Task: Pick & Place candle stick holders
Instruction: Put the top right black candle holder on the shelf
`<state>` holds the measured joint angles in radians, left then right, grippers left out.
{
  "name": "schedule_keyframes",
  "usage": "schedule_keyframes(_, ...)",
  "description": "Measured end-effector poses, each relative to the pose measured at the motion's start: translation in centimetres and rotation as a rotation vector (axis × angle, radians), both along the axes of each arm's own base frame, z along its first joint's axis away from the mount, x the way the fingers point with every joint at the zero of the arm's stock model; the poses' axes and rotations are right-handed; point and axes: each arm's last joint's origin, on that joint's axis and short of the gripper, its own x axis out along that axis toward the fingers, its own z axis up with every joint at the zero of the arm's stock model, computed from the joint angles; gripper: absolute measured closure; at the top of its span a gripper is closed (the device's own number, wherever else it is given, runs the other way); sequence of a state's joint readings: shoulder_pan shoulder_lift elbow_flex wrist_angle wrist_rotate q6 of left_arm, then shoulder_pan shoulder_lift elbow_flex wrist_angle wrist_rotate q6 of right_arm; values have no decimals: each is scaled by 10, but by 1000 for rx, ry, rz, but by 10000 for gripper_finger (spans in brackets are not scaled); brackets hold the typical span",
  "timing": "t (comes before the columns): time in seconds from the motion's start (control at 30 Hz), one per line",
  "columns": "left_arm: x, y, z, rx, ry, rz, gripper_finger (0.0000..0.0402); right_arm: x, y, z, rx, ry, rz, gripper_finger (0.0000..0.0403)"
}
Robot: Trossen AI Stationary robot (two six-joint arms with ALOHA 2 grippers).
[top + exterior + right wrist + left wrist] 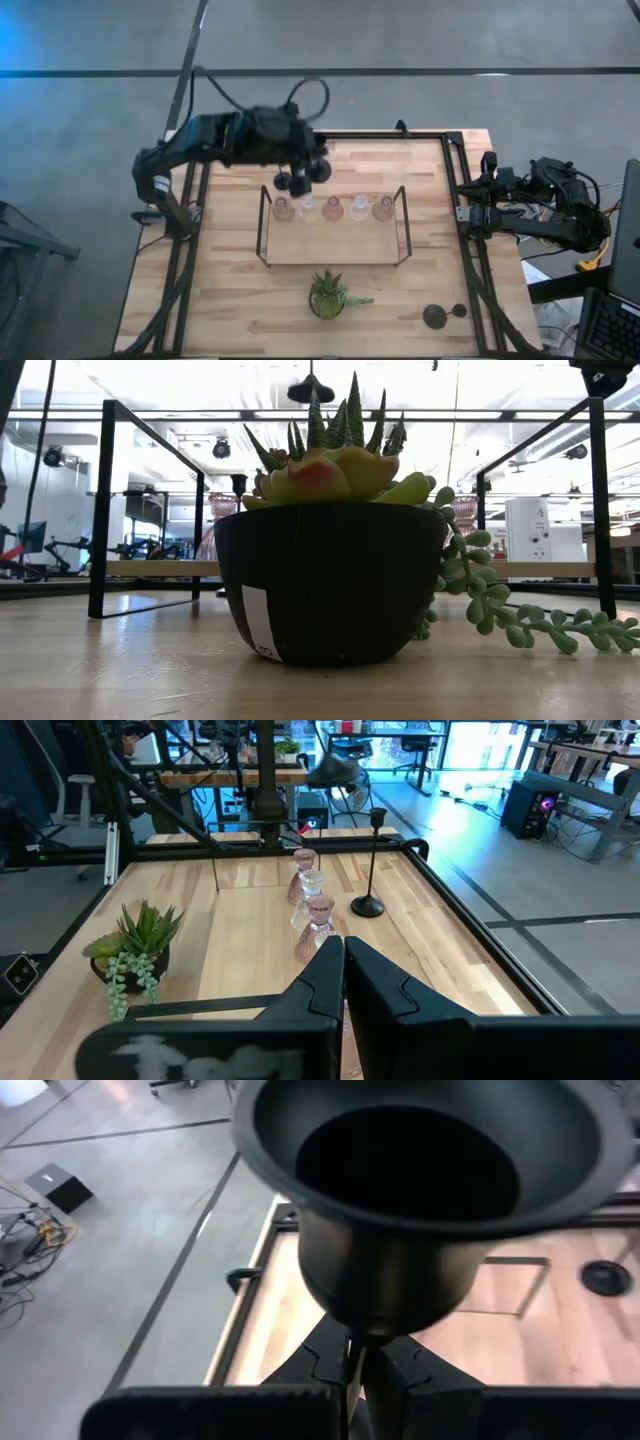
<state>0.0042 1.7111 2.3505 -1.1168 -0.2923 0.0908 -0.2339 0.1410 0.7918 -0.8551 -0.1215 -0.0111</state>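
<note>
My left gripper (312,168) is over the far middle of the table, shut on a black thin-stemmed candle stick holder (420,1190) whose cup fills the left wrist view. A second black holder (371,860) stands on its round base on the table, just beyond the tray; it also shows in the high view (283,182). A third (435,316) stands at the near right. Several small pink and clear glass holders (333,208) stand in a row in the tray (335,250). My right gripper (342,968) is shut and empty at the table's right edge. My left gripper pinches the holder's thin stem (352,1352) just below the cup, between its two fingers. The fingers come from the table's left, slanting down, and lie across the stem. The holder stands upright in the hold, lifted clear, and its round base (312,392) hangs high above the table.
A green potted plant (328,295) stands at the near middle and fills the low view (330,580). The tray's black wire frame (264,225) rises at both its ends. A black metal frame (455,180) runs along the table's sides.
</note>
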Motion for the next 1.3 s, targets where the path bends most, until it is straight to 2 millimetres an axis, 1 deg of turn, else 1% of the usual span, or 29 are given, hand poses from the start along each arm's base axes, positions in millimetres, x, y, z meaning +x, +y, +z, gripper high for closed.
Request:
schedule_keyframes(0.23, 2, -45, -7, -4, 12, -72, 387, 0, 0, 0, 0, 0, 0, 394)
schedule_keyframes(0.37, 5, -64, -11, 7, 4, -108, 387, 0, 0, 0, 0, 0, 0, 394)
schedule_keyframes(0.53, 2, -80, -12, -8, -2, -148, 387, 0, 0, 0, 0, 0, 0, 394)
schedule_keyframes(0.87, -19, -98, -1, -40, -44, -214, 387, 0, 0, 0, 0, 0, 1, 394)
schedule_keyframes(1.03, -23, -105, -1, -58, -43, -223, 387, 0, 0, 0, 0, 0, 0, 394)
schedule_keyframes(1.17, -13, -109, -14, -52, -20, -225, 387, 0, 0, 0, 0, 0, 0, 394)
schedule_keyframes(1.3, 6, -110, -40, -47, 44, -256, 387, 0, 0, 0, 0, 0, 0, 394)
